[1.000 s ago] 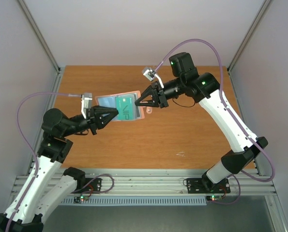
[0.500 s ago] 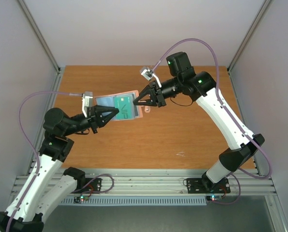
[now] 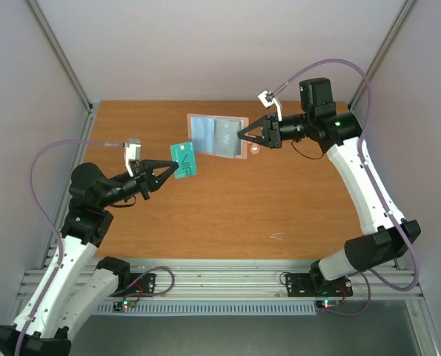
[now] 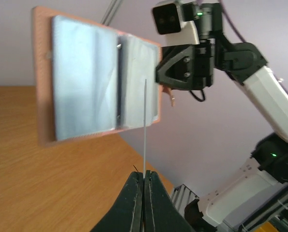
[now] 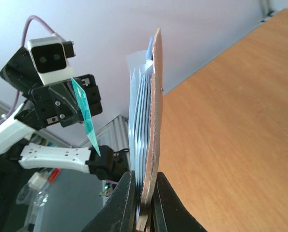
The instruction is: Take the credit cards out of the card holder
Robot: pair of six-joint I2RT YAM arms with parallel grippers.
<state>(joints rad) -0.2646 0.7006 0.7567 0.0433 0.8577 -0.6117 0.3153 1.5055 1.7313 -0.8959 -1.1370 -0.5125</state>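
My left gripper is shut on the left edge of a teal-green credit card, held in the air apart from the card holder. In the left wrist view the card shows edge-on as a thin line rising from the shut fingertips. My right gripper is shut on the right edge of the open card holder, pink outside and pale blue-grey inside, held above the far table. In the right wrist view the holder stands edge-on between my fingers, with the teal card beyond it.
The wooden table has a small pale mark near the front right. Grey walls close in both sides and the back. A metal rail runs along the near edge by the arm bases.
The teal card has come out of the holder. The right arm has carried the holder away a little to the right, and the left gripper stays shut on the card.
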